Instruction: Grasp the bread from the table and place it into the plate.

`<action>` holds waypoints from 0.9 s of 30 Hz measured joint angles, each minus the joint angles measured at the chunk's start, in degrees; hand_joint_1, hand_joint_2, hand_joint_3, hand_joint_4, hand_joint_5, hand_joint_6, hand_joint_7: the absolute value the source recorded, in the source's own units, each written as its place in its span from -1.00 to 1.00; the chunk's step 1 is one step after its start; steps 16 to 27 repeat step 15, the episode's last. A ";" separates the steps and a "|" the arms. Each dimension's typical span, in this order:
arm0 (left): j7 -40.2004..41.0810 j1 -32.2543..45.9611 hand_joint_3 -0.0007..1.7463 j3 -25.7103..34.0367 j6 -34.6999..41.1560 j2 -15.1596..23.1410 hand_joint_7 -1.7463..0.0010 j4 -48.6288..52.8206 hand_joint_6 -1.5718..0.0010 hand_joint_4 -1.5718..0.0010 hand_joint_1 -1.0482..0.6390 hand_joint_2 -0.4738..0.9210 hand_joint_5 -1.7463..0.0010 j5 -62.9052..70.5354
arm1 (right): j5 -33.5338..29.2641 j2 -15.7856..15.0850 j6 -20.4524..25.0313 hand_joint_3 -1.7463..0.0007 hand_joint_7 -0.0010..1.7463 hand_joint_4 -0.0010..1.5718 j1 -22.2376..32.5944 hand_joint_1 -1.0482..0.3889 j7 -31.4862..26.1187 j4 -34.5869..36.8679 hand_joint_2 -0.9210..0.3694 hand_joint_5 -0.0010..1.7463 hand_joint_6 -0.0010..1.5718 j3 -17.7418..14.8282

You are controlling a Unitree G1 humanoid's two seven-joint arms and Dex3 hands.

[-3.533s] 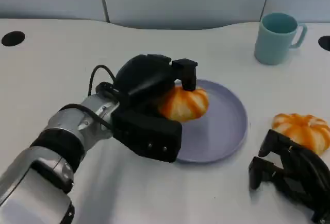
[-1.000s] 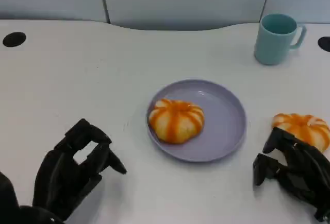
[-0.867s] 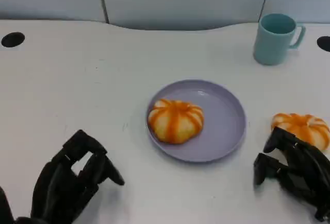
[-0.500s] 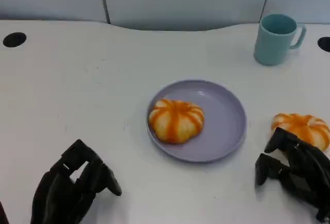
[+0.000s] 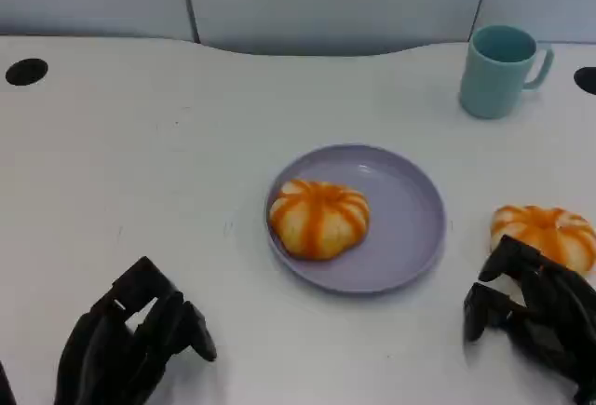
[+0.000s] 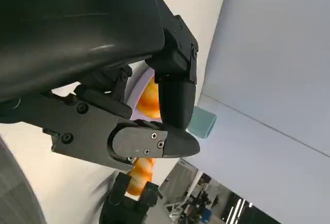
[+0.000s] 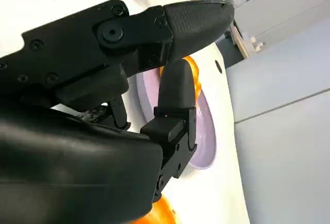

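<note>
While both hands hold nothing, the round, domed bread point(image 5: 318, 218), glossy with orange and cream stripes radiating from its centre, lies flat on the left half of the smooth lavender plate point(image 5: 410, 219). It has no evident long axis. The left hand point(image 5: 130, 344) and right hand point(image 5: 531, 310) rest loosely curled, released. A second striped bun point(image 5: 545, 235) lies on the white table point(image 5: 140, 163) just beyond the right hand.

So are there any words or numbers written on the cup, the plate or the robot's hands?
None can be read: the cup, the plate, both bread rolls, the left hand and the right hand all look plain.
The room past the table in the left wrist view is too blurred to read.
</note>
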 measured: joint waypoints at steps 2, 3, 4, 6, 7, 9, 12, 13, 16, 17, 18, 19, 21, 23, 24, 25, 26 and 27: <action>-0.11 0.26 -0.69 -0.02 0.01 0.08 -1.00 -0.01 0.34 0.02 -0.46 1.00 -1.00 0.15 | -0.01 0.00 -0.03 0.73 0.79 -0.15 0.18 -0.32 0.08 -0.15 -1.00 1.00 -0.31 0.03; -0.29 0.39 -0.68 -0.02 0.00 0.15 -1.00 0.00 0.36 0.04 -0.46 1.00 -1.00 0.28 | 0.00 0.01 -0.05 0.72 0.81 -0.15 0.24 -0.31 0.11 -0.20 -1.00 1.00 -0.32 0.03; -0.49 0.48 -0.68 -0.02 -0.06 0.21 -1.00 0.00 0.37 0.04 -0.46 1.00 -1.00 0.50 | 0.00 0.00 -0.10 0.72 0.82 -0.15 0.29 -0.31 0.25 -0.22 -1.00 1.00 -0.32 0.03; -1.10 0.55 -0.68 -0.04 -0.41 0.28 -1.00 0.03 0.37 0.05 -0.45 1.00 -1.00 0.84 | 0.04 0.01 -0.29 0.72 0.84 -0.14 0.44 -0.31 0.94 -0.19 -1.00 1.00 -0.33 0.03; -1.17 0.53 -0.69 -0.04 -0.53 0.29 -1.00 0.06 0.37 0.05 -0.45 1.00 -1.00 0.97 | 0.02 0.00 -0.49 0.72 0.85 -0.13 0.50 -0.31 1.16 -0.14 -1.00 1.00 -0.33 0.05; -1.37 0.50 -0.69 -0.03 -0.67 0.28 -1.00 0.25 0.37 0.05 -0.45 1.00 -1.00 1.12 | -0.07 0.01 -0.90 0.72 0.85 -0.13 0.62 -0.31 1.30 -0.12 -1.00 1.00 -0.33 0.15; -1.90 0.43 -0.74 0.04 -0.85 0.28 -0.99 0.59 0.35 0.03 -0.49 1.00 -1.00 1.18 | -0.19 0.00 -1.50 0.72 0.85 -0.14 0.69 -0.30 1.36 -0.01 -1.00 1.00 -0.34 0.35; -2.02 0.38 -0.75 0.12 -0.85 0.28 -0.99 0.73 0.34 0.03 -0.49 1.00 -1.00 1.15 | -0.28 0.00 -1.91 0.72 0.85 -0.14 0.73 -0.30 1.47 0.09 -1.00 1.00 -0.35 0.55; -2.29 0.22 -0.76 0.34 -0.85 0.33 -0.99 0.88 0.34 0.03 -0.49 1.00 -1.00 1.08 | -0.42 0.00 -2.75 0.72 0.85 -0.14 0.77 -0.30 1.85 0.32 -1.00 1.00 -0.35 1.14; -2.29 0.22 -0.76 0.34 -0.85 0.33 -0.99 0.88 0.34 0.03 -0.49 1.00 -1.00 1.08 | -0.42 0.00 -2.75 0.72 0.85 -0.14 0.77 -0.30 1.85 0.32 -1.00 1.00 -0.35 1.14; -2.29 0.22 -0.76 0.34 -0.85 0.33 -0.99 0.88 0.34 0.03 -0.49 1.00 -1.00 1.08 | -0.42 0.00 -2.75 0.72 0.85 -0.14 0.77 -0.30 1.85 0.32 -1.00 1.00 -0.35 1.14; -2.29 0.22 -0.76 0.34 -0.85 0.33 -0.99 0.88 0.34 0.03 -0.49 1.00 -1.00 1.08 | -0.42 0.00 -2.75 0.72 0.85 -0.14 0.77 -0.30 1.85 0.32 -1.00 1.00 -0.35 1.14; -2.29 0.22 -0.76 0.34 -0.85 0.33 -0.99 0.88 0.34 0.03 -0.49 1.00 -1.00 1.08 | -0.42 0.00 -2.75 0.72 0.85 -0.14 0.77 -0.30 1.85 0.32 -1.00 1.00 -0.35 1.14; -2.29 0.22 -0.76 0.34 -0.85 0.33 -0.99 0.88 0.34 0.03 -0.49 1.00 -1.00 1.08 | -0.42 0.00 -2.75 0.72 0.85 -0.14 0.77 -0.30 1.85 0.32 -1.00 1.00 -0.35 1.14; -2.29 0.22 -0.76 0.34 -0.85 0.33 -0.99 0.88 0.34 0.03 -0.49 1.00 -1.00 1.08 | -0.42 0.00 -2.75 0.72 0.85 -0.14 0.77 -0.30 1.85 0.32 -1.00 1.00 -0.35 1.14; -2.29 0.22 -0.76 0.34 -0.85 0.33 -0.99 0.88 0.34 0.03 -0.49 1.00 -1.00 1.08 | -0.42 0.00 -2.75 0.72 0.85 -0.14 0.77 -0.30 1.85 0.32 -1.00 1.00 -0.35 1.14; -2.29 0.22 -0.76 0.34 -0.85 0.33 -0.99 0.88 0.34 0.03 -0.49 1.00 -1.00 1.08 | -0.42 0.00 -2.75 0.72 0.85 -0.14 0.77 -0.30 1.85 0.32 -1.00 1.00 -0.35 1.14; -2.29 0.22 -0.76 0.34 -0.85 0.33 -0.99 0.88 0.34 0.03 -0.49 1.00 -1.00 1.08 | -0.42 0.00 -2.75 0.72 0.85 -0.14 0.77 -0.30 1.85 0.32 -1.00 1.00 -0.35 1.14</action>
